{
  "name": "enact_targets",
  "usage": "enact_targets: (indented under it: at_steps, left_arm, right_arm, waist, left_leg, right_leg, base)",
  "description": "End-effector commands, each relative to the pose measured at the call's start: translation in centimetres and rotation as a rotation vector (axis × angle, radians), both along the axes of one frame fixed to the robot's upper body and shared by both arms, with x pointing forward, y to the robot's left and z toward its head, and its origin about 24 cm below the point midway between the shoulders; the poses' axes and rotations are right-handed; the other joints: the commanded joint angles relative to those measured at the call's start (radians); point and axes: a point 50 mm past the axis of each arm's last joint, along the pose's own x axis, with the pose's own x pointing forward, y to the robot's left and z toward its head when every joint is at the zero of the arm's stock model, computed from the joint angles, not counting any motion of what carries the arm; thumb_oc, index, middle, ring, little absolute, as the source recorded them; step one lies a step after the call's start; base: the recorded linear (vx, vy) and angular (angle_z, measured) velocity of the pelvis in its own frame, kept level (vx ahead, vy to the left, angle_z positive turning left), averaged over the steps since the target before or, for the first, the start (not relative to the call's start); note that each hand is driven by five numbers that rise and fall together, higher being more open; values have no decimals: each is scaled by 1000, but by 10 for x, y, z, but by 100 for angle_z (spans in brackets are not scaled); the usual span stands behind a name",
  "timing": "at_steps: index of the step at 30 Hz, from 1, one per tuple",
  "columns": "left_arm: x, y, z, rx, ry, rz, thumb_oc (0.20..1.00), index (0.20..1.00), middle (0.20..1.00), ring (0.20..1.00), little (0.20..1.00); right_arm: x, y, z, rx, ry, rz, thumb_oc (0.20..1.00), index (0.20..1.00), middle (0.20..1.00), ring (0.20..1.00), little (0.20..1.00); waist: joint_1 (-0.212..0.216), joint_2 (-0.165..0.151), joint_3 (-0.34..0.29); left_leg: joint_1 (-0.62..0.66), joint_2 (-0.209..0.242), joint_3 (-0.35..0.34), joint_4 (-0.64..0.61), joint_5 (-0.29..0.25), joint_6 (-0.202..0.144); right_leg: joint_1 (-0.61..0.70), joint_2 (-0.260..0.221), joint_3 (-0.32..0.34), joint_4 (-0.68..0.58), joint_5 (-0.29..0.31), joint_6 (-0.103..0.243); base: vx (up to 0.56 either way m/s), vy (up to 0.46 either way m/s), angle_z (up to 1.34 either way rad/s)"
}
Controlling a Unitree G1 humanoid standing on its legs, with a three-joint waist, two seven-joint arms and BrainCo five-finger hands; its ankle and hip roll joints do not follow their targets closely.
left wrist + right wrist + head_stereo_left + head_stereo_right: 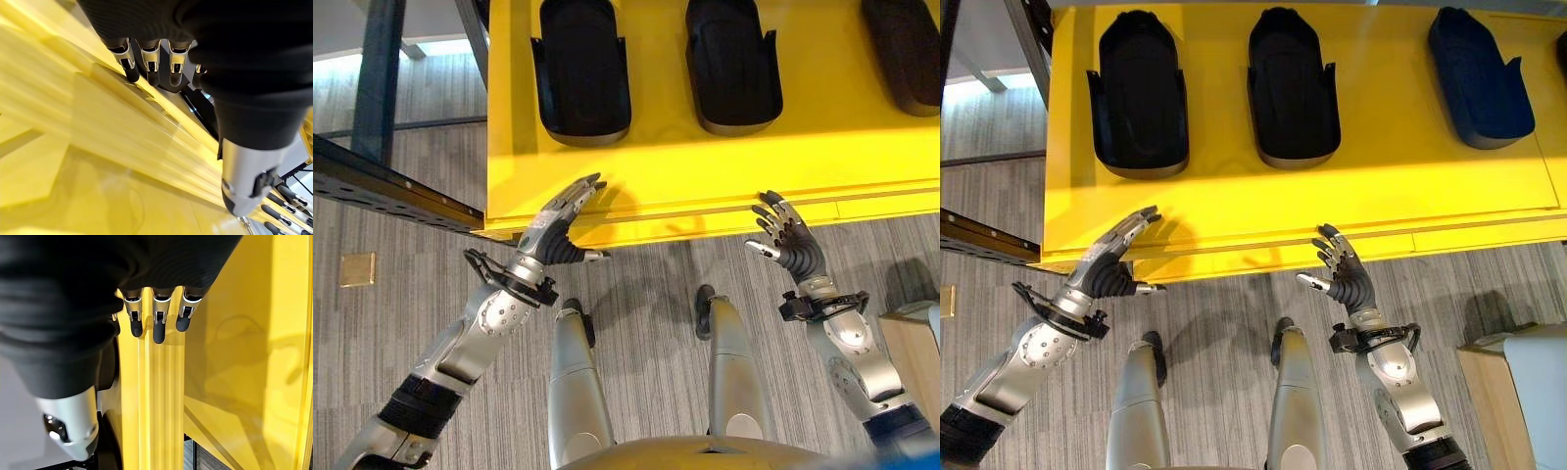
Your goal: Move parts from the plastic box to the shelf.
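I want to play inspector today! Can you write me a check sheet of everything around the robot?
Surface: yellow shelf, flat, bare along its front edge.
Job's things: four dark parts lie in a row on the shelf, apart from each other.
Clutter: nothing seen on the shelf.
Hands: left hand open, fingers straight, over the shelf's front edge, holding nothing; right hand open, by the shelf's front edge, holding nothing.
Cables: nothing seen.
Surroundings: grey striped carpet; dark metal frame to the left; a pale box corner at the lower right.
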Motion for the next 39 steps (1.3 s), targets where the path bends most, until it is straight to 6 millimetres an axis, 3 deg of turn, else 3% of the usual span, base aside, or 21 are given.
enact_targets:
  at_steps: [1,2,4,6,7,10,11,13,15,16,20,30,39]
  left_arm:
    - [-13,-13,5,-198,38,-120,1000,1000,1000,1000,1000]
    - [-13,-13,5,-198,39,-120,1000,1000,1000,1000,1000]
    - [-15,-12,-5,-360,135,-124,1000,1000,1000,1000,1000]
    - [-15,-5,-42,-757,367,-65,1000,1000,1000,1000,1000]
    - [-18,-4,-52,-876,431,-50,1000,1000,1000,1000,1000]
    - [-20,-2,-69,-997,507,-26,1000,1000,1000,1000,1000]
    - [-25,1,-82,-990,542,10,1000,1000,1000,1000,1000]
    - [-31,6,-86,-991,547,46,1000,1000,1000,1000,1000]
    - [-41,7,-107,-985,617,113,1000,1000,1000,1000,1000]
    - [-41,7,-107,-986,617,113,1000,1000,1000,1000,1000]
    - [-49,3,-125,-1025,704,153,1000,1000,1000,1000,1000]
    - [-49,2,-138,-1075,731,215,1000,1000,1000,1000,1000]
    - [-52,3,-143,-1074,754,235,1000,1000,1000,1000,1000]
  right_arm:
    - [2,0,17,-8,-100,4,1000,1000,1000,1000,1000]
    - [2,0,17,-8,-100,4,1000,1000,1000,1000,1000]
    - [2,-1,12,-10,-79,-7,1000,1000,1000,1000,1000]
    - [1,0,-4,-13,-19,-24,1000,1000,1000,1000,1000]
    - [0,0,-10,-16,8,-29,1000,1000,1000,1000,1000]
    - [0,0,-19,-14,48,-39,1000,1000,1000,1000,1000]
    - [-5,-1,-33,-1,108,-39,1000,1000,1000,1000,1000]
    - [-11,-3,-40,-4,142,-37,1000,1000,1000,1000,1000]
    - [-17,-7,-53,-14,208,-36,1000,1000,1000,1000,1000]
    - [-17,-7,-53,-14,208,-36,1000,1000,1000,1000,1000]
    - [-19,-5,-60,-4,248,-29,1000,1000,1000,1000,1000]
    - [-15,14,-74,88,316,7,1000,1000,1000,1000,1000]
    - [-16,14,-76,111,325,0,1000,1000,1000,1000,1000]
  waist:
    - [0,0,-32]
    - [0,0,-29]
    - [1,0,-31]
    - [3,3,-21]
    - [5,7,-26]
    - [4,11,-39]
    - [5,15,-71]
    - [5,16,-89]
    - [4,23,-154]
    - [4,23,-152]
    - [0,33,-240]
    - [8,26,-265]
    - [3,33,-270]
  left_leg:
    - [21,19,9,-89,80,31]
    - [25,19,10,-91,81,31]
    - [77,20,10,-117,88,29]
    - [238,17,14,-248,137,25]
    - [312,18,21,-307,154,25]
    - [405,21,32,-415,198,20]
    - [501,28,49,-528,233,16]
    - [573,32,66,-616,260,13]
    - [664,28,94,-737,299,5]
    - [671,28,96,-744,302,5]
    - [747,20,144,-878,346,-4]
    - [814,4,177,-877,325,4]
    - [834,7,194,-878,322,4]
  right_leg:
    - [113,-15,-4,-107,60,10]
    - [118,-15,-5,-110,61,10]
    - [173,-10,-10,-139,67,13]
    - [340,-2,-24,-261,97,26]
    - [418,1,-34,-318,106,36]
    - [503,6,-50,-402,132,50]
    - [591,15,-68,-502,156,64]
    - [651,23,-75,-578,177,69]
    - [746,27,-101,-706,214,78]
    - [752,27,-102,-712,216,78]
    - [808,22,-112,-840,274,86]
    - [856,2,-93,-853,286,94]
    - [860,1,-79,-856,287,95]
  base:
    - [27,-18,5]
    - [27,-32,3]
    - [50,-36,3]
    - [114,-76,9]
    - [106,-62,12]
    - [122,-35,6]
    - [191,-47,12]
    - [178,-32,-5]
    - [180,-11,-7]
    - [143,8,4]
    - [79,27,-1]
    - [25,15,-7]
    - [13,-9,-9]
